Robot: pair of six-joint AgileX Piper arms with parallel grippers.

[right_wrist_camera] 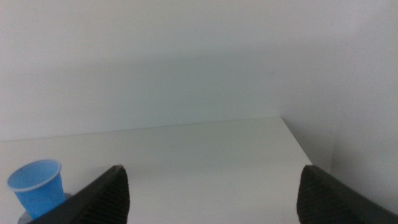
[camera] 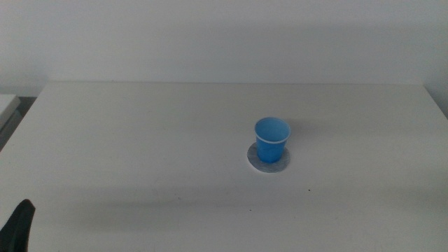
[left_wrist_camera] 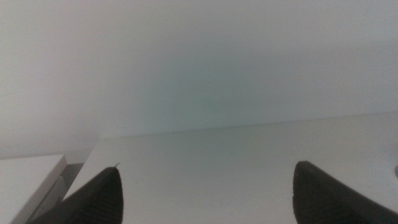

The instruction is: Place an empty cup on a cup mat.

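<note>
The bright blue cup (camera: 271,139) stands upright on the grey round cup mat (camera: 269,160), right of the table's middle. It looks empty. The cup also shows in the right wrist view (right_wrist_camera: 36,186), with a sliver of the mat (right_wrist_camera: 23,218) under it. My left gripper (camera: 17,225) shows only as a dark tip at the bottom left corner of the middle view, far from the cup. Its jaws are wide apart and empty in the left wrist view (left_wrist_camera: 205,199). My right gripper (right_wrist_camera: 211,199) is out of the middle view, open and empty, away from the cup.
The white table (camera: 140,140) meets a plain white wall at the back. A second white surface (camera: 7,105) stands off the table's left edge, with a dark gap between. The table's right edge shows in the right wrist view (right_wrist_camera: 305,149).
</note>
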